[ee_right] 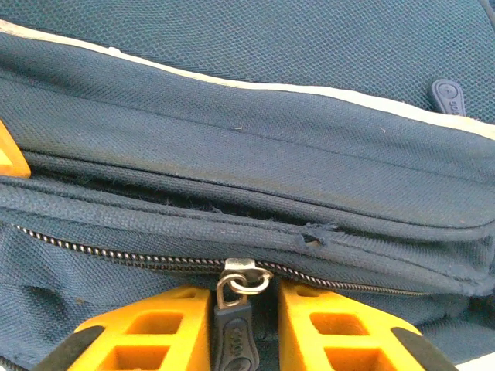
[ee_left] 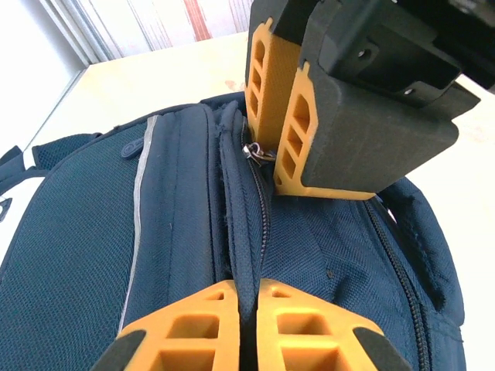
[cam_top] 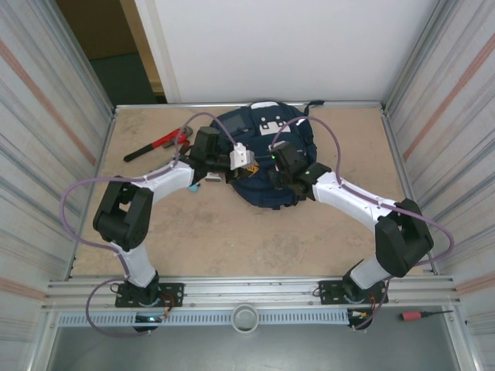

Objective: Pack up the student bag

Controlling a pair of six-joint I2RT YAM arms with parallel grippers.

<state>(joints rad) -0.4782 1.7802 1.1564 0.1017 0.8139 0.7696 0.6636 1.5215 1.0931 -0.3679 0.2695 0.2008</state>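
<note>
**Bag back-centre, both grippers on its zip line**

Bare wood tabletop (cam_top: 232,239), ribbed metal walls left and right, white panel behind. A red pipe wrench (cam_top: 157,144) lies back-left, near the student bag (cam_top: 249,124) but apart from it. The bag sits back-centre and I can't see inside it. My left gripper (ee_left: 247,309) is pinched tight on a fabric ridge along the zip. My right gripper (ee_right: 244,300) is narrow, with the zipper pull (ee_right: 232,331) between its fingers. It isn't clamped yet. A red-handled screwdriver (cam_top: 421,315) lies near right, beyond the front rail.
</note>
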